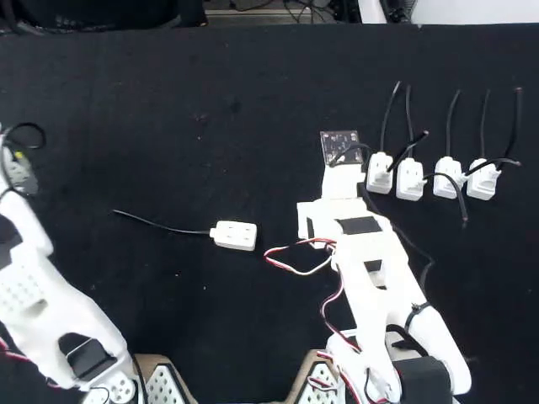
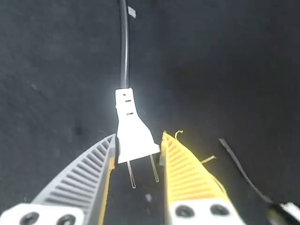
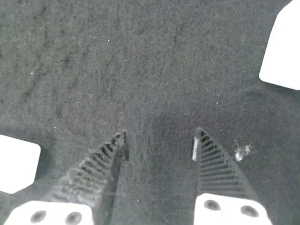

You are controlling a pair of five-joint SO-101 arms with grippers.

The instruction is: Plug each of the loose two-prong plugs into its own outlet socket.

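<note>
A white two-prong plug [image 2: 133, 136] sits between the grey and yellow fingers [image 2: 187, 173] of my left gripper [image 2: 138, 159], which is shut on its body. Its prongs point back toward the camera and its black cord [image 2: 123, 42] runs away over the mat. In the high view this gripper [image 1: 18, 171] is at the table's far left. A lone white outlet block [image 1: 234, 235] lies mid-table. My right gripper [image 3: 159, 140] is open over bare black mat, just left of a row of several white outlet blocks [image 1: 410, 178].
The black mat [image 1: 168, 109] covers the table. Black cords [image 1: 450, 109] trail back from the outlet row, and a thin cord [image 1: 160, 225] runs left from the lone block. White shapes [image 3: 283, 51] show at the edges of the right wrist view. Red and white wires [image 1: 290, 257] loop beside the right arm.
</note>
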